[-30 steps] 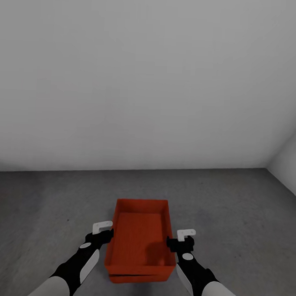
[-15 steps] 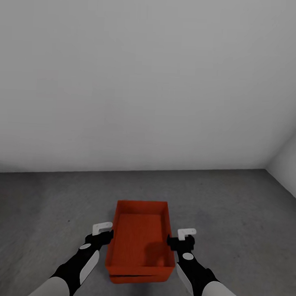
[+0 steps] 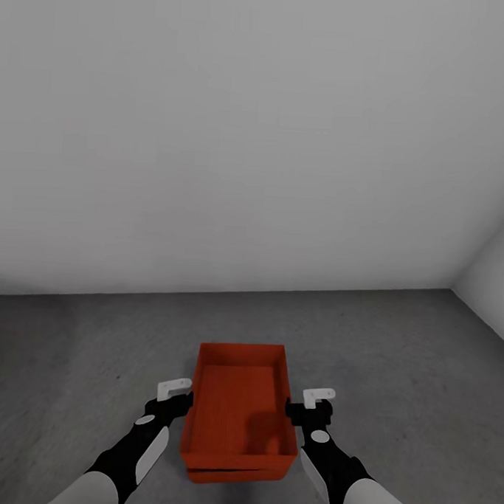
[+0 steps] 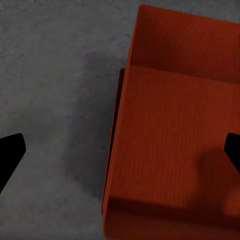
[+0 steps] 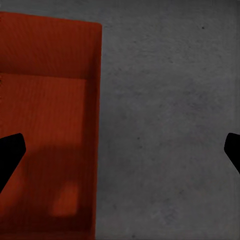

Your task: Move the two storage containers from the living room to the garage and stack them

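Upper storage container (image 3: pixel 240 406) sits on the lower storage container (image 3: pixel 233 474), which rests on the floor (image 3: pixel 409 364). Left gripper (image 3: pixel 172 395) stands just beside the stack's left wall, right gripper (image 3: pixel 312 404) just beside its right wall. A wall (image 3: pixel 236 133) stands beyond both grippers.

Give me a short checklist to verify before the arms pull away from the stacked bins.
1. Place is the garage floor, dark concrete: ok.
2. Top bin sits on the lower bin, whose edge peeks out beneath it: ok.
3. Stack aligned: the top bin looks slightly offset over the lower one in the head and left wrist views: cannot tell if stable.
4. Left tool open, straddling the left wall of the top bin: ok.
5. Right tool open, straddling the right wall: ok.
6. Fingers free of the walls: cannot tell.
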Tool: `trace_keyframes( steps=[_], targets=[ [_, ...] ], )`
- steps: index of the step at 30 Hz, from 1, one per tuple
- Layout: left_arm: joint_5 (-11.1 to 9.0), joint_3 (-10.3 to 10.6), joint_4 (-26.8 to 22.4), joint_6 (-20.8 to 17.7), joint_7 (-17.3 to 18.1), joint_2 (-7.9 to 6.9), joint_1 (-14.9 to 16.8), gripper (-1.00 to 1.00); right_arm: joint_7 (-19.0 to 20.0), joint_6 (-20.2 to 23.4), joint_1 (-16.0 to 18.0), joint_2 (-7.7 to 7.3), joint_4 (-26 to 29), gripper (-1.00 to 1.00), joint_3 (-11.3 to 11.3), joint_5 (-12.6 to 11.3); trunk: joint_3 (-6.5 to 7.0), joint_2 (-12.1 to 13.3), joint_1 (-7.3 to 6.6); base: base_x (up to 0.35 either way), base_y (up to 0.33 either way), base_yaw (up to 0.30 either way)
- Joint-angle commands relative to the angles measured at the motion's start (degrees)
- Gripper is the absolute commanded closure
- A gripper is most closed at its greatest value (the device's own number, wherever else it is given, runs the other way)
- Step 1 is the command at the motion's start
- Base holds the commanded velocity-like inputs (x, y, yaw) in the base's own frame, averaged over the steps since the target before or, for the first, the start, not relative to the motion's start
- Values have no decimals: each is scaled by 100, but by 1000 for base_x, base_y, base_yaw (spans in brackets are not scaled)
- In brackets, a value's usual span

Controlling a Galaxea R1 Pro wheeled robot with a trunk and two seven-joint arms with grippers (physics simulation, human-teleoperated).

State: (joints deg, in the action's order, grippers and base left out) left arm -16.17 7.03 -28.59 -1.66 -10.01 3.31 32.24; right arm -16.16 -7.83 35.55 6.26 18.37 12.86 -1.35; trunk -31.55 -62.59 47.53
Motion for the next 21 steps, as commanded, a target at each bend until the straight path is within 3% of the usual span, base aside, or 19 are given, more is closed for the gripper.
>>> trace_keyframes(
  steps=[1, 8, 21],
  targets=[
    [-54, 49, -13, -18, -53, -6, 2, -100, -43, -13, 5, -2, -8, -100, 41, -15, -5, -3, 0, 0, 0, 0],
    [-82, 52, 76, -22, -47, -7, 2, -100, -25, -15, 5, -2, -24, -100, 41, -9, -5, -3, 0, -38, 0, 0],
    [-65, 46, 270, -9, -45, -6, 2, -100, -3, -9, 5, -1, -81, -100, 51, 23, -5, -3, 0, -321, 0, 0]
  ],
)
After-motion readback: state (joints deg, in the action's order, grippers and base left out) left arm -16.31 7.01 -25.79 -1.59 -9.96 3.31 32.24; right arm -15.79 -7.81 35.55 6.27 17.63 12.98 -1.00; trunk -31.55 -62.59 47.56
